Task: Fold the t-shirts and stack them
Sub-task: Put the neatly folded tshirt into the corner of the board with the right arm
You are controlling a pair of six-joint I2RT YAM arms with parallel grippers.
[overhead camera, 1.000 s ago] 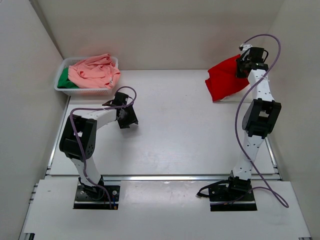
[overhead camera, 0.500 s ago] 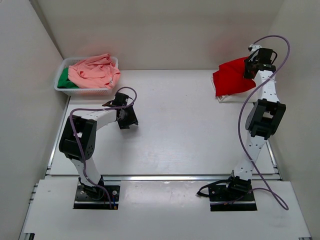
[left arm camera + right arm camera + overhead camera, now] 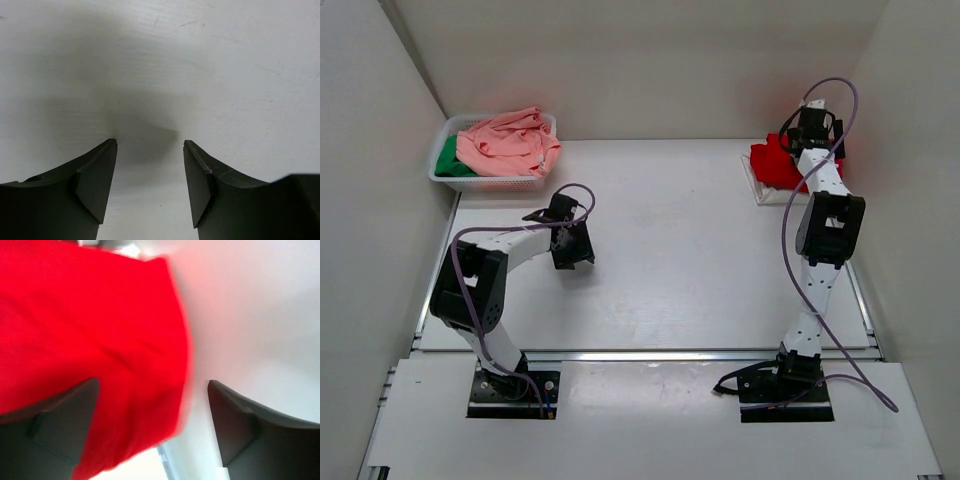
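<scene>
The bright red t-shirt (image 3: 778, 163) lies bunched at the far right of the table, on top of a cream-white t-shirt whose edge (image 3: 758, 190) shows beneath it. My right gripper (image 3: 808, 127) hovers just over the red t-shirt (image 3: 90, 340), open, jaws wide apart with the cloth loose below them (image 3: 152, 410). A salmon-pink t-shirt (image 3: 510, 142) and a green t-shirt (image 3: 448, 160) sit in the basket at the far left. My left gripper (image 3: 570, 250) hangs open over bare table (image 3: 149, 145), holding nothing.
The white mesh basket (image 3: 488, 184) stands in the far left corner against the walls. White walls close in the table on the left, back and right. A metal rail (image 3: 650, 354) runs along the near edge before the arm bases.
My right gripper has opened and let go of the red t-shirt, which has dropped into a smaller heap at the far right. The left gripper shifted slightly nearer.
</scene>
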